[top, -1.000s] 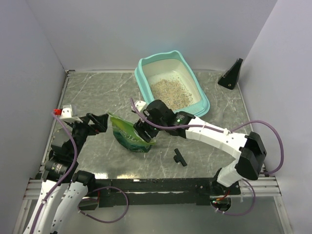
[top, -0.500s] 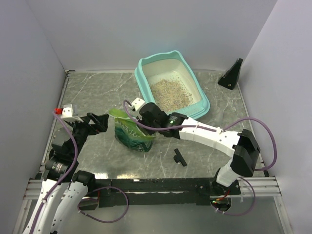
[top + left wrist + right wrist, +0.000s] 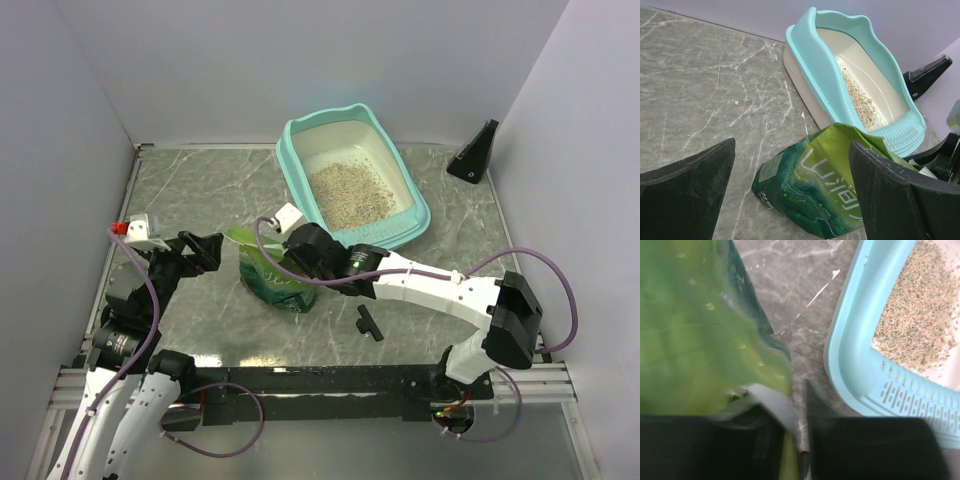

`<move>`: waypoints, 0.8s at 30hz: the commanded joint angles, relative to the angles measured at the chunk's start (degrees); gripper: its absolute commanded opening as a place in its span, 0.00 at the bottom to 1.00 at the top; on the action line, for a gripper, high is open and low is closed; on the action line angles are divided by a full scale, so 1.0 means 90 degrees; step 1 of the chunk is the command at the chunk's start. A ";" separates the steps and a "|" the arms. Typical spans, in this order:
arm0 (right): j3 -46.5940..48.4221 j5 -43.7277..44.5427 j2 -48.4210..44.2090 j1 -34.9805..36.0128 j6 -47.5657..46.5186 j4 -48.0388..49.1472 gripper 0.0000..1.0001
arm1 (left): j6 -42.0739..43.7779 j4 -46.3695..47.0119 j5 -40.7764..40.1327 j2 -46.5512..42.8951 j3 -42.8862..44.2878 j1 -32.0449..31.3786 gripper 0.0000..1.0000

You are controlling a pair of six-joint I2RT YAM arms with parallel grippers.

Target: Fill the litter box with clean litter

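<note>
The litter box (image 3: 292, 170), teal rim and cream pan, stands at the back centre with beige clean litter (image 3: 350, 192) spread over its floor. It also shows in the left wrist view (image 3: 820, 65) and the right wrist view (image 3: 855, 355), with litter (image 3: 912, 325) inside. A green glossy bag (image 3: 270, 282) stands on the table just in front of the box. My right gripper (image 3: 292, 255) is shut on the bag's top edge (image 3: 695, 340). My left gripper (image 3: 208, 250) is open and empty, left of the bag (image 3: 815, 190), not touching it.
A black wedge-shaped stand (image 3: 475, 152) sits at the back right corner. A small black T-shaped piece (image 3: 367, 322) lies on the marble table right of the bag. Grey walls close in the left, back and right sides.
My right gripper has turned and shifted slightly right, while the bag has stayed roughly in place. The left arm has stayed still.
</note>
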 commanded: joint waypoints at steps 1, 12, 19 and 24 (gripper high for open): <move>0.0223 0.0266 -0.0609 -0.0035 0.0076 0.0288 0.40 | 0.0039 0.0225 0.0134 0.0015 0.0012 0.0034 0.99; 0.1200 0.0449 -0.1839 -0.0133 0.1119 -0.1498 0.65 | 0.0000 0.0196 0.0173 -0.0024 0.0031 0.0034 0.99; -0.0214 0.0559 -0.3176 -0.1840 0.2107 -0.2017 0.68 | -0.0048 0.0098 0.0193 0.0044 0.0080 0.0044 0.99; -0.1501 0.0267 -0.3519 -0.3353 0.2751 -0.1852 0.79 | -0.0068 0.0108 0.0251 0.0074 0.0090 0.0054 0.99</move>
